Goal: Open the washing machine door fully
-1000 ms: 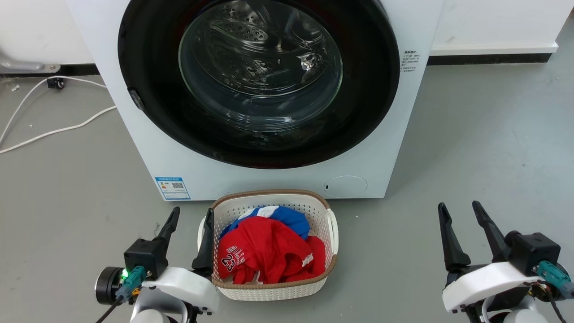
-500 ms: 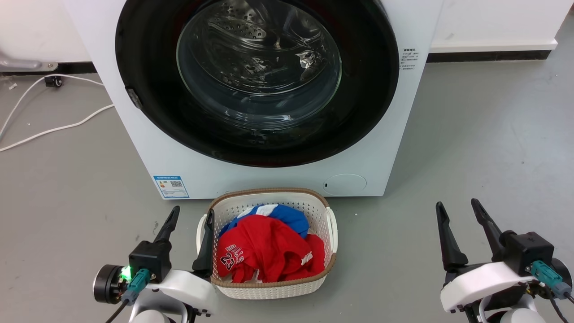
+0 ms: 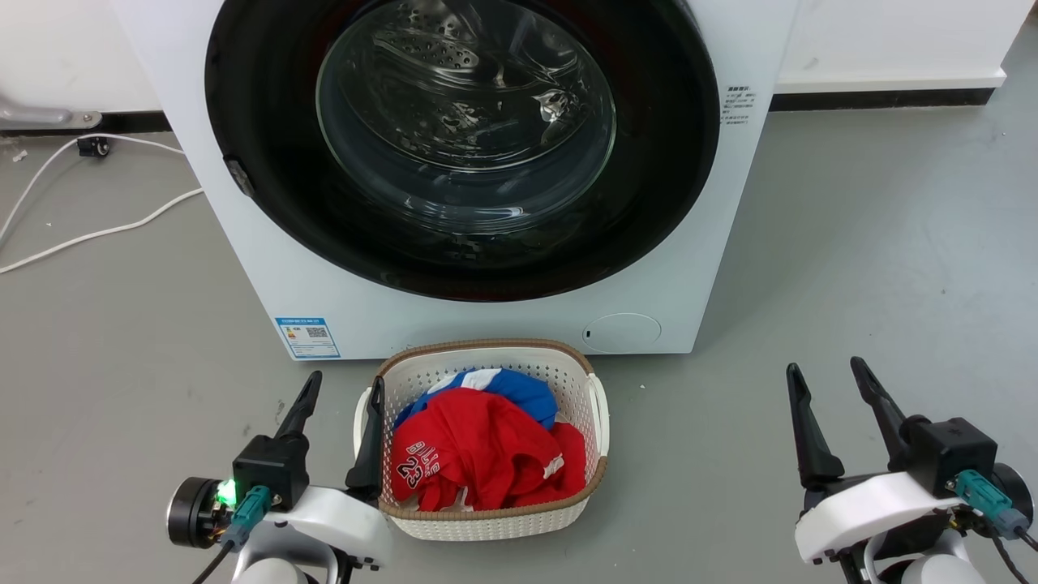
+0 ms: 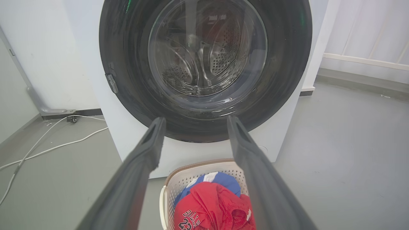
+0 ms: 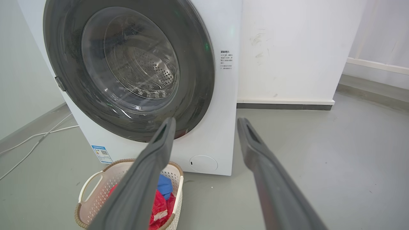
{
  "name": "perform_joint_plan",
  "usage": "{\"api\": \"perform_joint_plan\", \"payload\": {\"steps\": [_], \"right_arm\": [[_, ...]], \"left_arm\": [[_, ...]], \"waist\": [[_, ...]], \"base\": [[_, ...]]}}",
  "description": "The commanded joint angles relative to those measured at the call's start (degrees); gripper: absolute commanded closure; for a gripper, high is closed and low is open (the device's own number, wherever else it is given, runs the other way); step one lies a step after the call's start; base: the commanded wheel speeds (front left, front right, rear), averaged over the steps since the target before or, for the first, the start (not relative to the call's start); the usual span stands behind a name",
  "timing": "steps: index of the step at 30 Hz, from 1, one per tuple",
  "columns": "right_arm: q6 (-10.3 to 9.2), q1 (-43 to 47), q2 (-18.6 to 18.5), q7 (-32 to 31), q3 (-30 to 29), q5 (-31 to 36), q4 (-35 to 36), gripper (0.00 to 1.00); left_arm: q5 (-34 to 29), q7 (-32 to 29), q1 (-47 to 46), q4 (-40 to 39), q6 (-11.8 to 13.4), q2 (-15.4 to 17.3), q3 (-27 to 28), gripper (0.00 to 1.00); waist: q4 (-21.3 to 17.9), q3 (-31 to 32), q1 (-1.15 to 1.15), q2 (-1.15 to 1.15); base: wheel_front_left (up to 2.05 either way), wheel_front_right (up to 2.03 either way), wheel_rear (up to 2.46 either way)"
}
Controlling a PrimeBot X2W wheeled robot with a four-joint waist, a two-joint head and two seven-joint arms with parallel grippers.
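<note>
**Head view.** The washing machine (image 3: 503, 320) stands square ahead on grey floor. The washing machine door (image 3: 466, 122) is closed and flush to the white front, spanning nearly its width. A small dark tab (image 3: 237, 173) sits on the door's left rim. It is probably the catch, so the pull likely starts there; no hinge is visible. A laundry basket (image 3: 486, 347) holding red and blue clothes (image 3: 478, 446) sits just in front of the machine's foot, under the door, so any reach has to go over or around it. The left gripper (image 3: 346, 377) is low beside the basket's left wall, its inner finger close against the rim, fingers spread with nothing between them. The right gripper (image 3: 823, 363) is well right of the basket over bare floor, equally spread and empty. Both look parked, with no approach begun.

**Left wrist view.** This gripper's own fingers point up at the door and frame its lower black rim. The tab lies up and to the left of that line, so this arm seems the nearer candidate. The basket is directly below.

**Right wrist view.** The door is seen at a slant. It lies flat to the cabinet, with no gap showing along its near edge. The fingers are wide apart and grip nothing.
</note>
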State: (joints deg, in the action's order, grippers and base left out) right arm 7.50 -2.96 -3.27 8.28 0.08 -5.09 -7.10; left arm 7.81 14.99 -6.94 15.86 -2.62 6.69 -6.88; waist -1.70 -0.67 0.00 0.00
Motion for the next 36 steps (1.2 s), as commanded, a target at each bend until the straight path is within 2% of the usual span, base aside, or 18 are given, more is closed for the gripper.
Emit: {"api": "perform_joint_plan", "payload": {"steps": [1,12,13,14,15,16,20,22,30,33,36], "right_arm": [[-0.01,-0.59,0.25,0.38,-0.06,-0.53,-0.17,0.0],[-0.01,-0.74,0.26,0.81,0.06,-0.86,-0.95,0.0],[-0.01,-0.76,0.27,0.88,0.07,-1.17,-1.04,0.09],[-0.01,-0.77,0.28,0.92,0.09,-1.36,-1.12,0.54],[-0.01,-0.78,0.27,0.9,0.07,-1.55,-1.15,0.64],[-0.01,-0.79,0.28,0.8,0.08,-1.83,-1.21,1.0],[-0.02,-0.92,0.29,0.31,0.0,-3.6,-1.48,1.0],[-0.02,-1.07,0.36,-0.32,-0.44,-8.69,-1.7,1.0],[-0.01,-1.75,0.38,-7.05,-1.54,-50.12,-0.05,1.0],[-0.01,-2.52,0.38,-9.38,-4.14,-61.43,-0.44,1.0],[0.0,-4.34,0.39,-11.76,-7.3,-66.23,-0.82,1.0]], "left_arm": [[0.25,0.28,-0.32,0.23,-0.29,-0.34,0.37,0.0],[0.26,0.28,-0.27,0.78,-0.9,-0.93,1.34,0.0],[0.26,0.28,-0.21,0.79,-0.94,-1.0,1.4,0.0],[0.24,0.28,-0.16,0.76,-0.97,-1.08,1.45,0.0],[0.2,0.28,-0.13,0.71,-0.99,-1.13,1.51,0.0],[0.17,0.28,-0.1,0.67,-1.03,-1.16,1.58,0.0],[0.15,0.28,-0.09,0.64,-1.19,-1.35,1.98,0.0],[0.08,0.28,-0.13,0.55,-1.25,-1.44,2.2,0.0],[0.06,0.28,-0.4,-0.09,-1.54,-1.83,2.94,0.0],[0.11,0.28,-0.9,-0.43,-1.61,-2.0,3.28,0.0],[-0.34,0.28,-1.64,-1.7,-1.15,-2.27,3.75,0.0]], "waist": [[-0.03,-0.02,0.0,0.0],[-0.02,0.09,0.0,0.0],[-0.01,0.1,0.0,0.0],[0.01,0.1,0.0,0.0],[0.02,0.07,0.0,0.0],[0.03,0.06,0.0,0.0],[-0.04,-0.06,0.0,0.0],[-0.08,-0.1,0.0,0.0],[-0.4,-0.75,0.0,0.0],[-0.46,-1.52,0.0,0.0],[-0.41,-2.67,0.0,0.0]], "base": [[0.0,0.0,0.0],[0.0,0.0,0.0],[0.0,0.0,0.0],[0.0,0.0,0.0],[0.0,0.0,0.0],[0.0,0.0,0.0],[0.0,0.0,0.0],[0.0,0.0,0.0],[0.0,0.0,0.0],[0.0,0.0,0.0],[0.0,0.0,0.0]]}}
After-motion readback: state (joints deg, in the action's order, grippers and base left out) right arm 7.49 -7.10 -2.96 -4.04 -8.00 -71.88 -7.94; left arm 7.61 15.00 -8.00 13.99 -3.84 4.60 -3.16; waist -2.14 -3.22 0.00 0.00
